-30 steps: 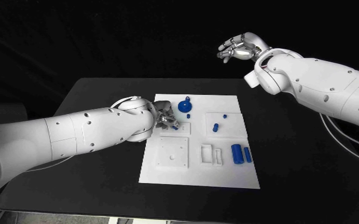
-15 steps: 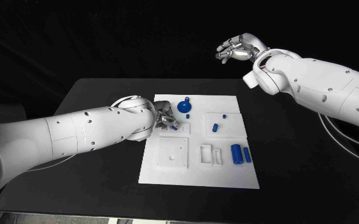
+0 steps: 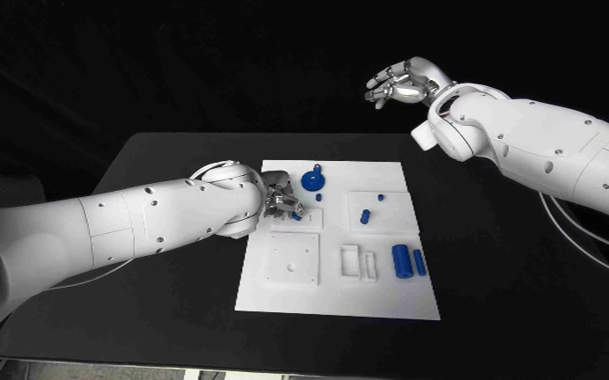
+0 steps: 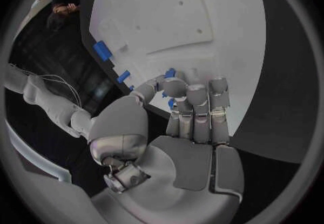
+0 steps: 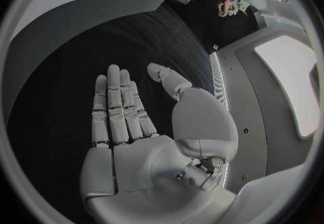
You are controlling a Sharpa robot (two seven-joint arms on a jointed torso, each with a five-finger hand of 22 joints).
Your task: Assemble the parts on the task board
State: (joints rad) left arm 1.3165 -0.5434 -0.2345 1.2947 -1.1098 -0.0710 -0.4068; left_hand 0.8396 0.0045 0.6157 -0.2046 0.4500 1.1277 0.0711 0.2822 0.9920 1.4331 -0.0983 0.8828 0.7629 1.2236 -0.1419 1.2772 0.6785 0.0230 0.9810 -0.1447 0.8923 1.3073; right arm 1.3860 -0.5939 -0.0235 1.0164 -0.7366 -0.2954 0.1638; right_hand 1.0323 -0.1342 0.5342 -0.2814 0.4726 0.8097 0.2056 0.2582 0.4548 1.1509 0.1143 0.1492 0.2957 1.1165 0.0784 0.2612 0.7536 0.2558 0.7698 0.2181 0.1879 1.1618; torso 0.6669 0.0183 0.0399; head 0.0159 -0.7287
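The white task board [image 3: 342, 301] lies in the middle of the black table. My left hand [image 3: 282, 200] is down at the board's left edge, its fingers curled around a small blue part [image 3: 296, 215] over a small white rectangular plate. In the left wrist view the fingertips [image 4: 177, 88] pinch that blue part [image 4: 170, 73] above the board [image 4: 169, 13]. A round blue piece [image 3: 312, 179], a short blue peg [image 3: 365, 216], a blue cylinder [image 3: 401, 260] and a blue bar [image 3: 419, 262] lie on the board. My right hand [image 3: 404, 81] hangs high beyond the table's far edge, fingers partly open, holding nothing.
A raised white square block [image 3: 292, 259] and two white slotted holders [image 3: 358, 261] stand on the board's near half. Black table surface [image 3: 508, 257] stretches to the right of the board and to its left [image 3: 165, 292].
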